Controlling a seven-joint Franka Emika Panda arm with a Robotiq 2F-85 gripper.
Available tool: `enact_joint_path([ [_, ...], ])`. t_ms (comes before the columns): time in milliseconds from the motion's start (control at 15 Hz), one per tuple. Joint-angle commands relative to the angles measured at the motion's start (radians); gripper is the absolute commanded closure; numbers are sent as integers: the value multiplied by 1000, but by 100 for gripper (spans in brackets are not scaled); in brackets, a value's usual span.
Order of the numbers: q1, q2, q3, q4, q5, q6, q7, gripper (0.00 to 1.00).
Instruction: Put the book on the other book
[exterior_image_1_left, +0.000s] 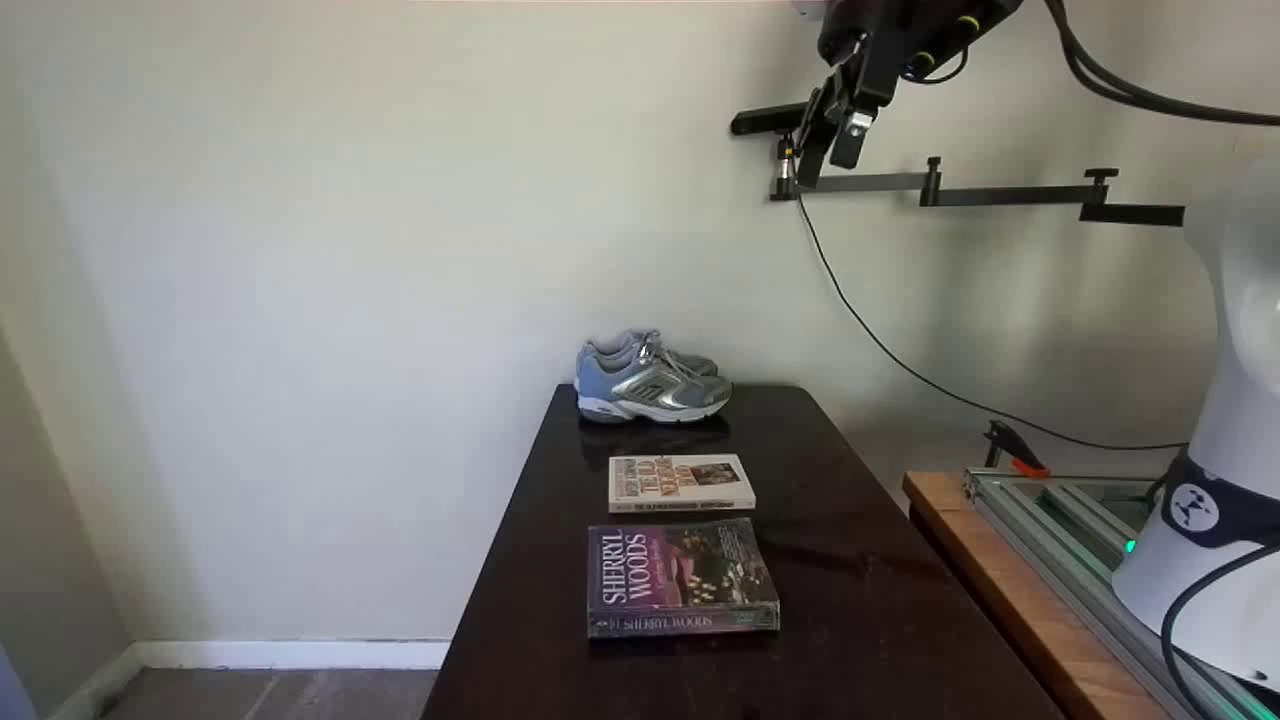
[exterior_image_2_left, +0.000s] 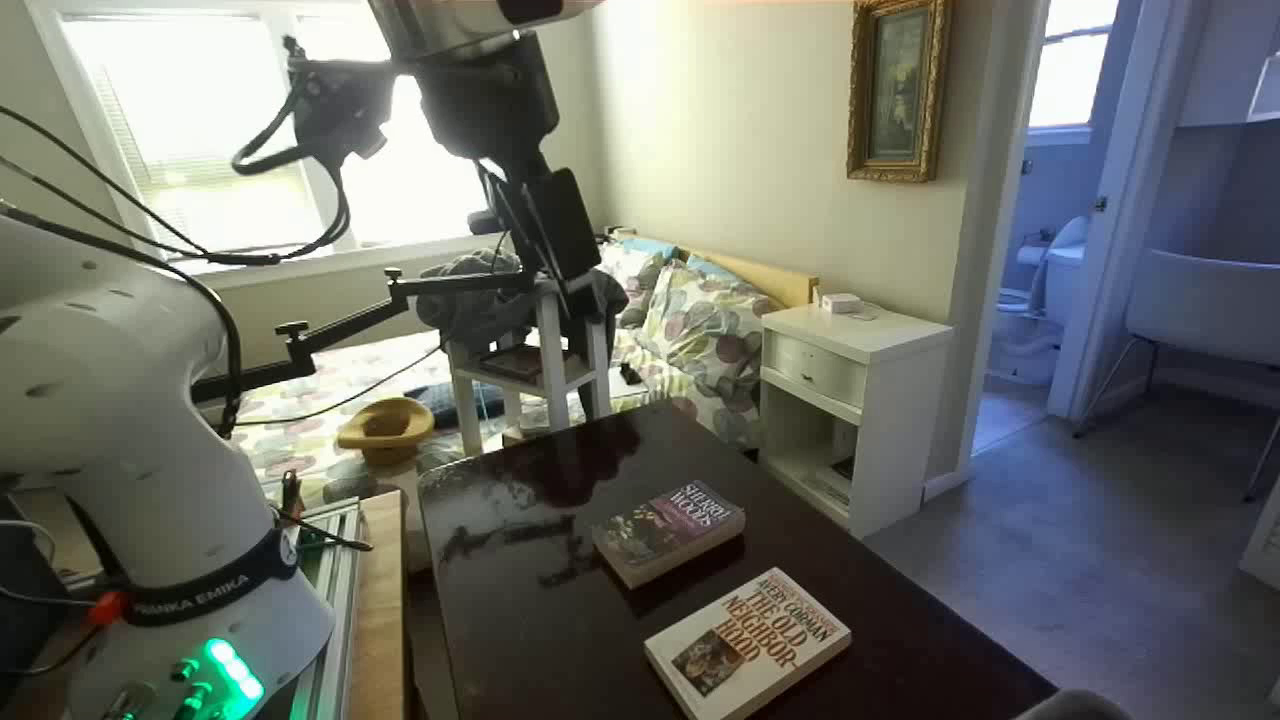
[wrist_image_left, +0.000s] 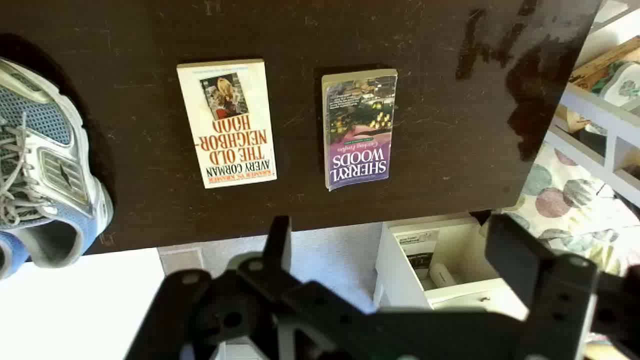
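Gripper (wrist_image_left: 392, 225) released: fingers (wrist_image_left: 280, 245) spread wide, nothing between them. Hangs well above the table (wrist_image_left: 450, 150) in both exterior views. Cream book (wrist_image_left: 230, 123) lies flat below it, out past its fingertips, off toward the shoes (wrist_image_left: 57, 167). Dark book (wrist_image_left: 359, 129) is below too, nearer the span between the fingers, apart from the cream one.

Step in hand, I'd say: approach for the cream one. Shift shoe-ward until it sits centred under the fingers, then straight down. Closing axis runs roughly across its short side; a small wrist twist should square it. Can't tell from up here if its width fits the finger span, so check lower down. If too wide, tilt and pinch the thickness at an edge. Dark-side finger goes in the gap between books; don't bump the dark one. Squeeze slowly, paperback may bow. Lift above the dark one's top before carrying over.
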Motion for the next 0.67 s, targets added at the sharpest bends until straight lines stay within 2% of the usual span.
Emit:
enact_joint_path([
  [0,-22,8,17,2,17,-2,-14,0],
  [400,-22,8,17,2,17,-2,-14,0],
  [467,-35,14,22,0,4,35,-1,0],
  [600,-16,43,0,23,9,56,-46,0],
])
